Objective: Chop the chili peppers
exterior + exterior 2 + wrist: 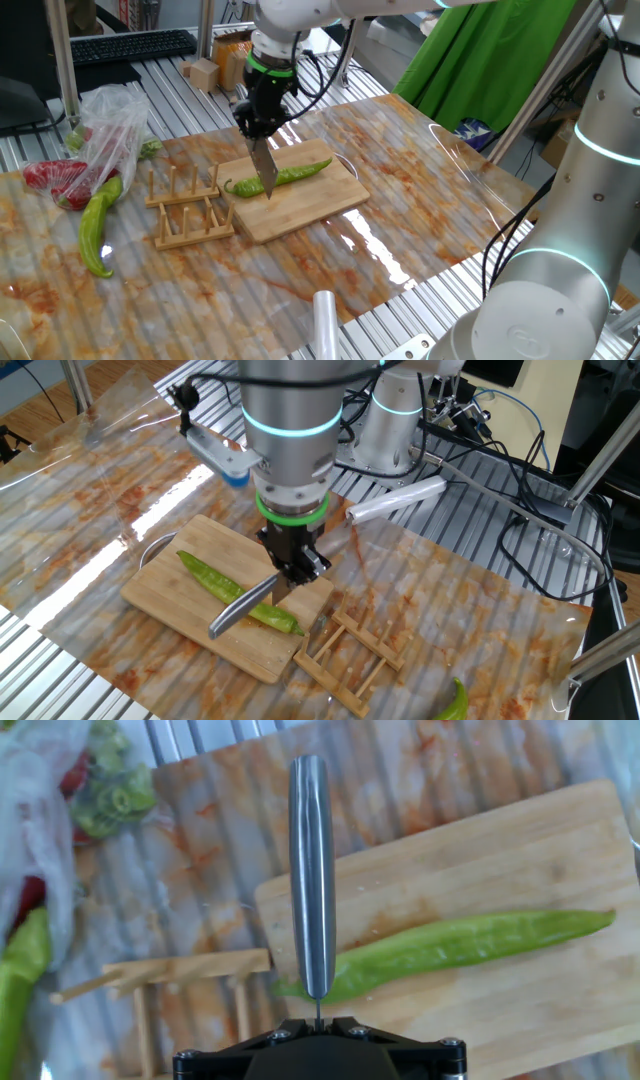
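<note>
One whole green chili pepper point(295, 174) point(212, 580) point(470, 942) lies across the bamboo cutting board point(305, 212) point(175, 610) point(540, 840). My gripper point(258, 125) point(295, 565) point(318, 1020) hangs over the board, shut on the blade of a knife point(263, 170) point(243, 605) point(312, 870), by the handle. The steel blade points down and crosses the chili near its stem end. Whether its edge has entered the chili cannot be told.
A wooden rack point(190, 205) point(350, 655) point(170, 970) stands right beside the board. Left of the rack lie a paler curved pepper point(97, 225) point(20, 970) and a plastic bag of red peppers point(90, 140). A clear roll point(325, 320) point(395, 500) lies at the table edge near a second arm point(570, 250).
</note>
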Available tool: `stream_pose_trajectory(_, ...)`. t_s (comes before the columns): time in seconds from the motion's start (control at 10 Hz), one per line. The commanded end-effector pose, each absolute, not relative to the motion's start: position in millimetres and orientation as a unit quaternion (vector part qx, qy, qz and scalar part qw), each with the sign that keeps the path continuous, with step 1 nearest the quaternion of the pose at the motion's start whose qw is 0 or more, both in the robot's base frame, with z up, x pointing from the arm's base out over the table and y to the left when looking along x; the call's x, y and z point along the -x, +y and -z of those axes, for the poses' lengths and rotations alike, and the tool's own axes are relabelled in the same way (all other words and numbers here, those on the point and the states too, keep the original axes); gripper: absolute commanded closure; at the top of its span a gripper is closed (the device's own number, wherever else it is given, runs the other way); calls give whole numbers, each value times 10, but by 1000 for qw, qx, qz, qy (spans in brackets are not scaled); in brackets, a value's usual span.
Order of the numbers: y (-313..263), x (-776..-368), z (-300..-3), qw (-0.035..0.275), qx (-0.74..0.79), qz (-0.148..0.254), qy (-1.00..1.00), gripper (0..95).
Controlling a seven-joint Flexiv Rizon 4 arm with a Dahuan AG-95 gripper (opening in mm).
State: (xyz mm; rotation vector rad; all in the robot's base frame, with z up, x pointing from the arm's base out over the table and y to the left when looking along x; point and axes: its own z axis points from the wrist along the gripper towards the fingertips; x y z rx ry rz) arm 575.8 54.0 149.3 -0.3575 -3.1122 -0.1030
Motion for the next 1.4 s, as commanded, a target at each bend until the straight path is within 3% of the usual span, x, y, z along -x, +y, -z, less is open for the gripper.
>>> stream_pose_trajectory(0.1, 431, -5791, -1370, -1, 101, 43, -994, 950)
stream_pose_trajectory(0.3, 418, -5801, -1351, 1, 101, 58, -993, 950)
stream_pose_trajectory(1.0, 469, -5862, -1294, 7, 74, 46, -996, 950)
stream_pose_trajectory(1.1, 497, -5881, -1253, -12, 70, 47, -996, 950)
stream_pose_trajectory(1.4, 534, -5917, -1178, -20, 57, 40, -997, 950)
